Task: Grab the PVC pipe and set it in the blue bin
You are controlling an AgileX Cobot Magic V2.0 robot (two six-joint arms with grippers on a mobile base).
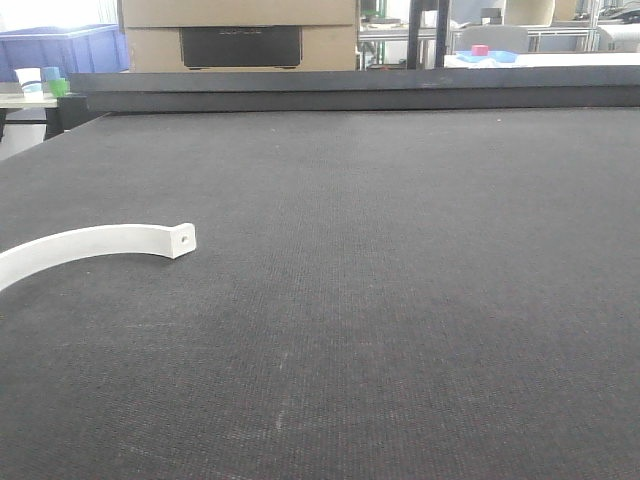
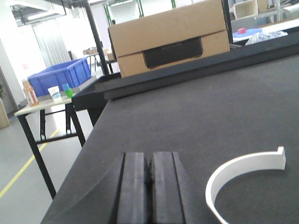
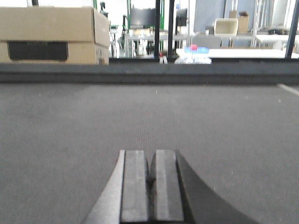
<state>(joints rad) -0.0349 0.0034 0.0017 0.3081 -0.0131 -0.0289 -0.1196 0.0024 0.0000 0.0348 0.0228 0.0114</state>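
Observation:
The PVC pipe (image 1: 95,244) is a slim white arc lying flat on the dark table at the left, its squared end with a small round hole pointing right. The left wrist view shows the PVC pipe (image 2: 233,169) to the right of my left gripper (image 2: 150,161), apart from it. The left gripper is shut with nothing between its pads. My right gripper (image 3: 150,158) is also shut and empty, low over bare table; the pipe is out of its view. A blue bin (image 2: 60,74) stands on a side table beyond the table's far left corner, and the blue bin (image 1: 65,48) shows in the front view too.
A cardboard box (image 1: 240,35) stands behind the raised black rim (image 1: 350,90) at the table's far edge. Small cups and a bottle (image 2: 32,92) sit on the side table by the bin. The table's left edge (image 2: 79,161) drops to the floor.

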